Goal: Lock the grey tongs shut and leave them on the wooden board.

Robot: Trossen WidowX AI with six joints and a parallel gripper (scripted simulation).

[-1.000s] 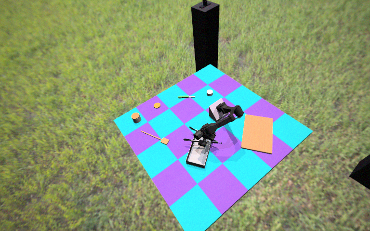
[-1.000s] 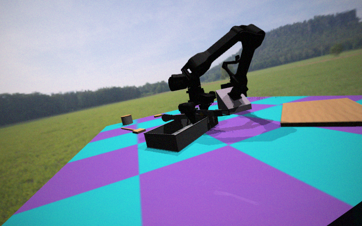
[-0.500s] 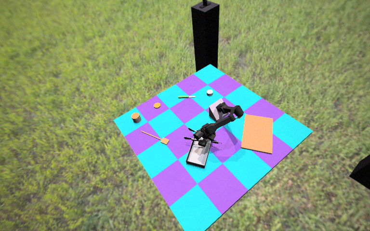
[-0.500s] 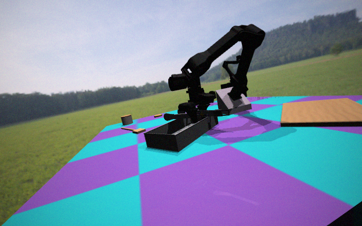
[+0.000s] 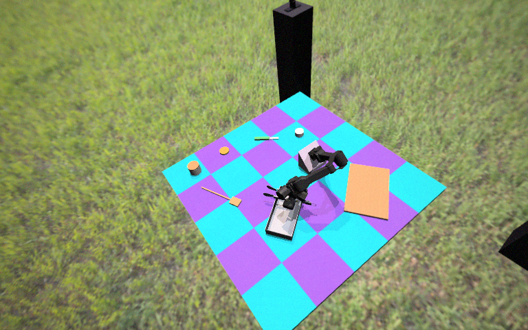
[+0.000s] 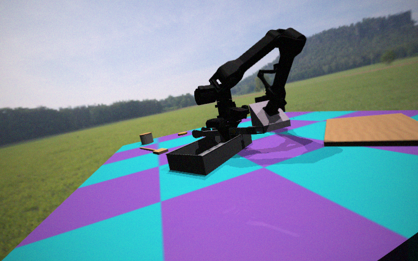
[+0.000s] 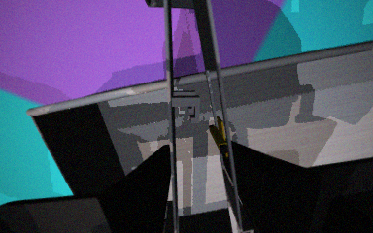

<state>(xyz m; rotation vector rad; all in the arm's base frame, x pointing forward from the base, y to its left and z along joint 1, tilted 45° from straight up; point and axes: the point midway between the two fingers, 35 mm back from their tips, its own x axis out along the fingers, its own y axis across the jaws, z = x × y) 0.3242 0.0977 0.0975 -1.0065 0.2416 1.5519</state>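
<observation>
The grey tongs lie flat across the far end of the roasting tin. Their dark ends stick out past one side and the hinge past the other. In the wrist view the two arms run from the hinge at the top and stand a little apart, only slightly spread. A small yellow mark shows by the right arm. My gripper points down over the tin, shut on the tongs, one finger outside each arm. The fingertips are hidden in the top and exterior views. The wooden board bears nothing.
The grey wedge base stands behind the tin. A wooden spatula, a wooden-topped cylinder and an orange disc lie left. A green-handled knife and white cylinder are at the back.
</observation>
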